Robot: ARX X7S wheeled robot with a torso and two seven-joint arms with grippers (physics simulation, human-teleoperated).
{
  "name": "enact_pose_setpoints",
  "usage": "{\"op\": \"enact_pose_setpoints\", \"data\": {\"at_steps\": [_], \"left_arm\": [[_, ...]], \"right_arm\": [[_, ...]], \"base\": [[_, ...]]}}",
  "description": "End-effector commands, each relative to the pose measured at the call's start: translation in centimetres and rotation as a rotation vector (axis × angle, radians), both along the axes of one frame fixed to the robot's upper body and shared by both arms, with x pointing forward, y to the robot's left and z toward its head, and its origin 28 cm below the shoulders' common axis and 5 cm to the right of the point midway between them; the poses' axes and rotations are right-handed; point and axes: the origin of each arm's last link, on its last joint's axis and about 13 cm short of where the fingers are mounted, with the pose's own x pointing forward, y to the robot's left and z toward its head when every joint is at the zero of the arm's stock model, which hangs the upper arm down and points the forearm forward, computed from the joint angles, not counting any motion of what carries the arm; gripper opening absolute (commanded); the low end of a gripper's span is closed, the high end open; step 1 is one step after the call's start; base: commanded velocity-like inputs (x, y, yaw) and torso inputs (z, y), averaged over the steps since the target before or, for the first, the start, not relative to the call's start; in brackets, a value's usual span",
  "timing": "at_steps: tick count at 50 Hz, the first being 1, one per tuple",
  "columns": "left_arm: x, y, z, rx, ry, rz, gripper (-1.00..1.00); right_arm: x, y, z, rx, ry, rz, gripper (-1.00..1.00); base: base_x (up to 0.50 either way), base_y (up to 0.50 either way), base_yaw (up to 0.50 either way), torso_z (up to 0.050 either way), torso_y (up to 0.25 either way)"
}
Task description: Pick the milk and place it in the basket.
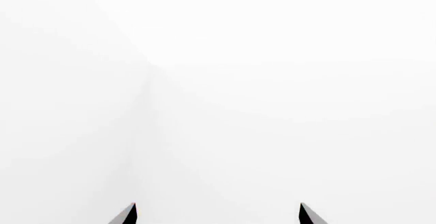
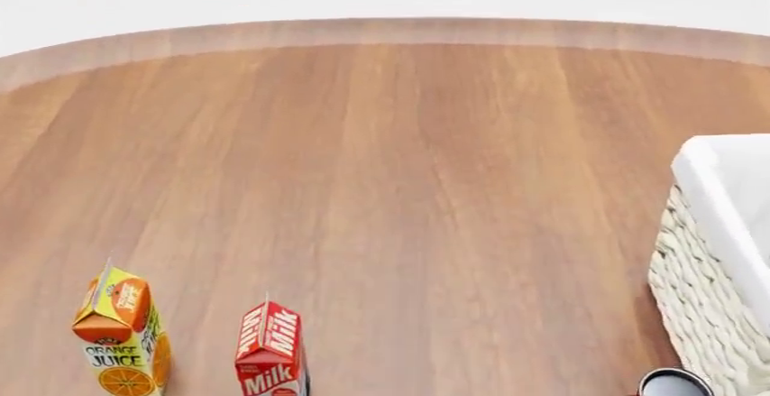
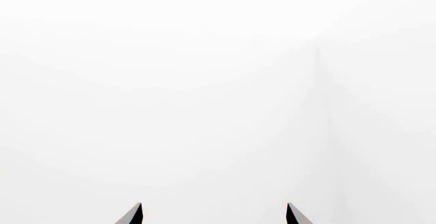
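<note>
Wooden table (image 2: pixel 398 188): we noted the milk (image 2: pixel 270 353) upright at our left, likelier the left gripper's (image 1: pixel 216 215) reach; both grippers' jaws spread, empty.

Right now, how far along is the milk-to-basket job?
Nothing looks done. The red gable-top milk carton stands upright on the wooden table, beside the orange juice carton and apart from the cream woven wicker basket. In hand: nothing; left claw and right claw are open, facing blank white. Left: reach, grasp, carry, place.
</note>
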Motion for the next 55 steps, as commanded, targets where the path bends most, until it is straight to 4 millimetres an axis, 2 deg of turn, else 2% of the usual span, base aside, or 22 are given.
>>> {"op": "enact_pose_setpoints", "data": {"at_steps": [1,40,49,55], "left_arm": [[0.0,0.0,0.0,0.001,-0.001,0.000,1.00],[0.0,0.0,0.0,0.004,-0.001,0.002,1.00],[0.0,0.0,-0.1,0.006,0.001,0.000,1.00],[0.0,-0.1,-0.1,0.007,0.001,-0.005,1.00]], "right_arm": [[0.0,0.1,0.0,-0.004,0.000,0.007,1.00],[0.1,0.3,-0.1,-0.006,0.013,0.032,1.00],[0.5,0.7,-0.3,-0.042,0.054,0.074,1.00],[1.1,0.1,-0.2,-0.057,0.092,0.125,1.00]], "base": [[0.50,0.00,0.00,0.000,0.000],[0.50,0.00,0.00,0.000,0.001],[0.06,0.00,0.00,0.000,0.000],[0.00,0.00,0.00,0.000,0.000]]}}
